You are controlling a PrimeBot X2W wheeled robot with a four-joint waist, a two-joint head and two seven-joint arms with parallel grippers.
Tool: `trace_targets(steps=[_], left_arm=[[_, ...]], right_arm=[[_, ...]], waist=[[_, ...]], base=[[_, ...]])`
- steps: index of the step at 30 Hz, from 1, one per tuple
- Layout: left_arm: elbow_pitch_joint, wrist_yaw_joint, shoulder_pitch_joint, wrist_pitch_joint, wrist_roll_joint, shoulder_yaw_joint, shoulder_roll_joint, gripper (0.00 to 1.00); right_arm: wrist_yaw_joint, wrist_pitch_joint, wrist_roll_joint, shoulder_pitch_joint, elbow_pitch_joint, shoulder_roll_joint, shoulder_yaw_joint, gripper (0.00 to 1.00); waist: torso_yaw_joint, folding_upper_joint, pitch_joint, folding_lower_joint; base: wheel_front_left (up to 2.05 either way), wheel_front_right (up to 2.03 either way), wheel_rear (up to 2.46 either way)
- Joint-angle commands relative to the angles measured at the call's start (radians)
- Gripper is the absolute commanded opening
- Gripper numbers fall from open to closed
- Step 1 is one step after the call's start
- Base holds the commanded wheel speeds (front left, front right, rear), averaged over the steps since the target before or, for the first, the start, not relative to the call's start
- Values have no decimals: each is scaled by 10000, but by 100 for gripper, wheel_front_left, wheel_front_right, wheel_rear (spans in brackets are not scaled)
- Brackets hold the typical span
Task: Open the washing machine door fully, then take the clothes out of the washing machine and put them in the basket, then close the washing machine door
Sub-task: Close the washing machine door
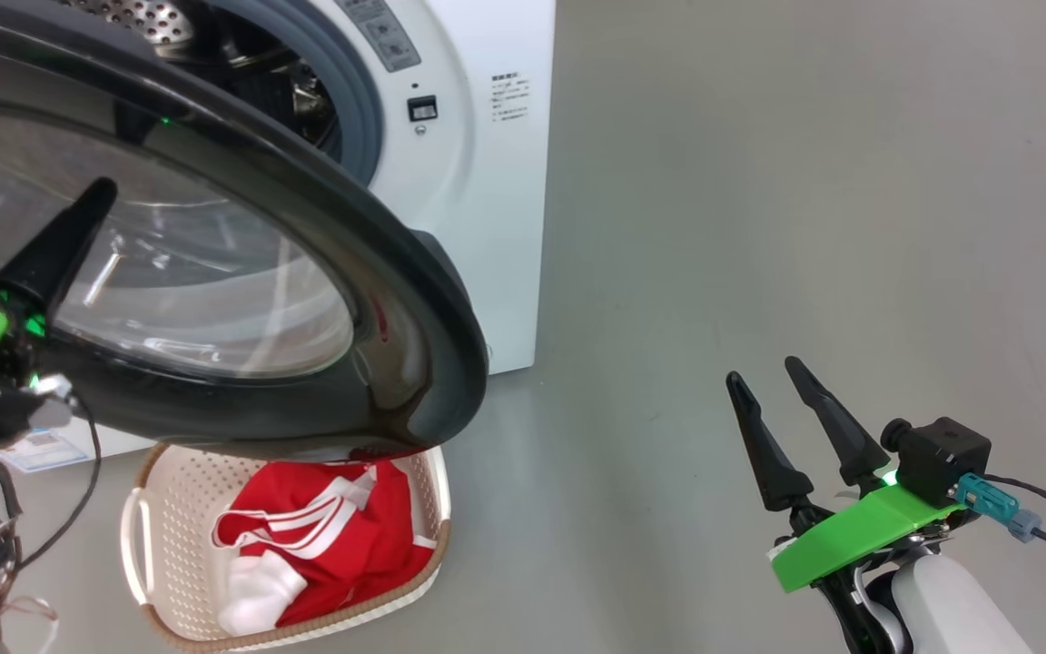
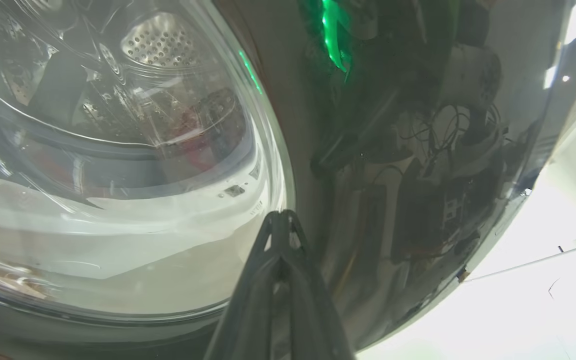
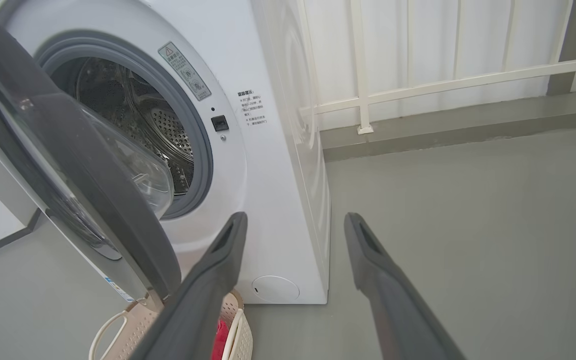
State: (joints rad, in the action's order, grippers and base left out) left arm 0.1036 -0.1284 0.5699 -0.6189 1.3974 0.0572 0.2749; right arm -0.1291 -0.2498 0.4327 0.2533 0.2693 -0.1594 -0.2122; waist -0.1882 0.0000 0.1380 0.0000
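1. At the near left, my left gripper [image 1: 94,196] is holding its two dark fingers pressed together with nothing between them, and it is pointing up at the outer face of the washing machine door [image 1: 396,300].
2. Through the left wrist view I am seeing that closed tip [image 2: 282,216] lying right at the line where the clear glass bowl is meeting the glossy black rim of the door [image 2: 393,150]. Whether it is actually touching, I cannot tell.
3. The door is standing partly open, swinging out from the washing machine [image 1: 487,182] toward me, with the grey gasket [image 1: 355,100] and the perforated steel drum [image 1: 146,16] showing behind it at the far left.
4. The basket [image 1: 180,509] is sitting on the grey floor [image 1: 759,182] just in front of the machine, under the lower edge of the open door.
5. The clothes [image 1: 350,536] are lying inside the basket, red fabric with white stripes and a white piece at the near side.
6. At the near right, my right gripper [image 1: 764,371] is hanging over bare floor with its fingers spread wide and holding nothing, well apart from the door and the basket.
7. From the right wrist view, those spread fingers [image 3: 295,222] are framing the machine's white lower front corner [image 3: 278,175], with the door [image 3: 93,165] to the left and the basket [image 3: 238,330] and a strip of red clothes [image 3: 220,340] peeking out below.
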Motion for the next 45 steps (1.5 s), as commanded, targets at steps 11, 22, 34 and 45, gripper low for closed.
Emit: trace_targets(steps=[11,22,34,45], left_arm=[[-912,705,-758,524,-974,16,686,100],[-1363,1717,-1993,2308,-3126,-265,1134,100],[-1949,1813,-3522,4667,-4847,-363,586,100],[-2193,1668,-4562,6242,-6258,-518,361,100]], right_arm=[[-16,-120,-34,236,-245,-104,-70,100],[-16,-120,-50,232,-276,-122,25,100],[-16,-120,-32,193,-307,-163,32,100],[-16,-120,-22,221,-321,-205,30,100]], waist=[[618,0,-143,0],[1146,0,-149,0],[1258,0,-187,0],[1160,0,-177,0]], base=[[0,0,0],[0,0,0],[0,0,0],[0,0,0]])
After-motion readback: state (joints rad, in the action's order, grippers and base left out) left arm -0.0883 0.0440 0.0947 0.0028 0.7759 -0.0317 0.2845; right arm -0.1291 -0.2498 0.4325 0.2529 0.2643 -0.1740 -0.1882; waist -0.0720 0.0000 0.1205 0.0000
